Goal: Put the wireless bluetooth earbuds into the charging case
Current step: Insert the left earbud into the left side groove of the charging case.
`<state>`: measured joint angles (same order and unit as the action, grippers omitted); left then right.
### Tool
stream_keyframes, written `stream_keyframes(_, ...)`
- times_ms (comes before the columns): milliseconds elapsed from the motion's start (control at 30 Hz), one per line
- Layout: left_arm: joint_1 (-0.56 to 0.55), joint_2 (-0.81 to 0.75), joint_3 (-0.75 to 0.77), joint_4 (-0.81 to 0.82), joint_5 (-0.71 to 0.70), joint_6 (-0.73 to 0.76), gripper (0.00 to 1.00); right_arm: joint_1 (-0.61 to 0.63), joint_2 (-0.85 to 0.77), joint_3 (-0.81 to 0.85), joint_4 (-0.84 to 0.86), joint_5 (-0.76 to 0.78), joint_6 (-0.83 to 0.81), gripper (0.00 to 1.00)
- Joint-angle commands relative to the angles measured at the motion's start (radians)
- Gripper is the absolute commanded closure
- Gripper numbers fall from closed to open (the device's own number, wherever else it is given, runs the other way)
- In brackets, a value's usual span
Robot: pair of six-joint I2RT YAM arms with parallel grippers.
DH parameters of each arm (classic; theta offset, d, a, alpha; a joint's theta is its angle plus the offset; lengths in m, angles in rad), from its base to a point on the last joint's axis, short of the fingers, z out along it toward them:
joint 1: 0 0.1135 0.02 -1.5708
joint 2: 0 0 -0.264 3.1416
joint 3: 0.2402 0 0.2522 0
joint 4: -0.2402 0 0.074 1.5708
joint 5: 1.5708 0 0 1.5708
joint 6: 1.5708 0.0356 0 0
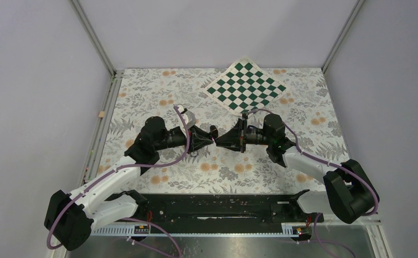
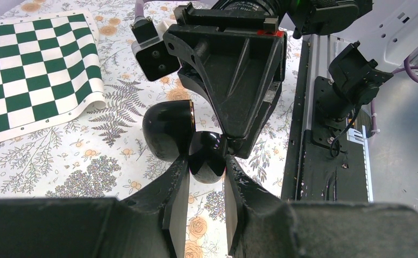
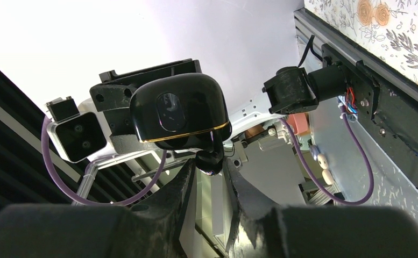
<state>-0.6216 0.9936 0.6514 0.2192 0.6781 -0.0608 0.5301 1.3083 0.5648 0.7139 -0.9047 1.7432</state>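
The charging case [image 2: 170, 129] is glossy black with a thin gold rim. It hangs above the floral cloth with its lid swung open. My left gripper [image 2: 206, 161] is shut on its rounded base [image 2: 207, 167]. In the right wrist view the case [image 3: 177, 115] fills the middle, with the left gripper's body behind it. My right gripper [image 3: 211, 165] is shut on one tiny black earbud [image 3: 211, 160], which it holds right against the case's underside. The two grippers meet tip to tip at mid table [image 1: 215, 141]. The case's inside is hidden.
A green and white chessboard mat [image 1: 246, 86] lies at the back of the floral tablecloth [image 1: 158, 91]. A black rail [image 1: 222, 207] runs along the near edge between the arm bases. A small tan block [image 1: 101, 114] sits on the left frame rail.
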Motion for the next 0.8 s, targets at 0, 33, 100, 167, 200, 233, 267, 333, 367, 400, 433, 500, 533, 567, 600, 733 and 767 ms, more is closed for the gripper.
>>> stream_keyframes(0,-0.013,-0.029,-0.001,0.060,0.052,-0.005,1.00,0.004,-0.009,0.003,-0.030,0.009,-0.048,1.00)
stream_keyframes(33,-0.013,-0.029,0.000,0.061,0.054,-0.006,1.00,0.004,-0.014,0.005,-0.047,0.011,-0.062,1.00)
stream_keyframes(100,-0.013,-0.029,0.001,0.063,0.060,-0.009,1.00,0.004,-0.019,0.004,-0.071,0.012,-0.075,1.00)
stream_keyframes(167,-0.013,-0.030,0.001,0.064,0.063,-0.009,1.00,0.003,-0.018,0.003,-0.071,0.013,-0.076,1.00)
stream_keyframes(200,-0.013,-0.031,0.002,0.063,0.067,-0.010,1.00,0.004,-0.016,0.002,-0.066,0.014,-0.074,1.00)
stream_keyframes(233,-0.012,-0.032,0.001,0.062,0.069,-0.010,1.00,0.003,-0.014,0.003,-0.061,0.013,-0.071,1.00)
stream_keyframes(267,-0.012,-0.034,-0.001,0.059,0.069,-0.009,1.00,0.003,-0.013,0.003,-0.047,0.014,-0.063,1.00)
stream_keyframes(333,-0.013,-0.038,-0.004,0.048,0.064,-0.003,1.00,0.004,-0.009,0.005,-0.018,0.014,-0.045,1.00)
stream_keyframes(367,-0.013,-0.040,-0.007,0.046,0.059,-0.001,1.00,0.004,-0.012,0.008,-0.018,0.011,-0.044,1.00)
stream_keyframes(400,-0.012,-0.043,-0.010,0.045,0.056,0.001,1.00,0.004,-0.016,0.011,-0.024,0.010,-0.045,1.00)
stream_keyframes(433,-0.013,-0.046,-0.012,0.046,0.053,0.002,1.00,0.004,-0.021,0.013,-0.036,0.009,-0.050,1.00)
stream_keyframes(500,-0.013,-0.046,-0.013,0.046,0.050,0.003,1.00,0.004,-0.034,0.016,-0.060,0.004,-0.066,1.00)
stream_keyframes(533,-0.013,-0.046,-0.011,0.048,0.047,0.003,1.00,0.003,-0.040,0.014,-0.070,0.002,-0.071,1.00)
stream_keyframes(567,-0.013,-0.044,-0.011,0.050,0.045,0.003,1.00,0.003,-0.048,0.012,-0.080,-0.001,-0.077,1.00)
stream_keyframes(600,-0.013,-0.043,-0.011,0.051,0.044,0.002,1.00,0.004,-0.056,0.010,-0.094,-0.003,-0.084,1.00)
stream_keyframes(733,-0.013,-0.033,-0.005,0.055,0.038,0.000,1.00,0.004,-0.100,-0.007,-0.149,-0.008,-0.113,1.00)
stream_keyframes(767,-0.012,-0.031,-0.005,0.057,0.037,-0.001,1.00,0.003,-0.113,-0.012,-0.168,-0.010,-0.121,1.00)
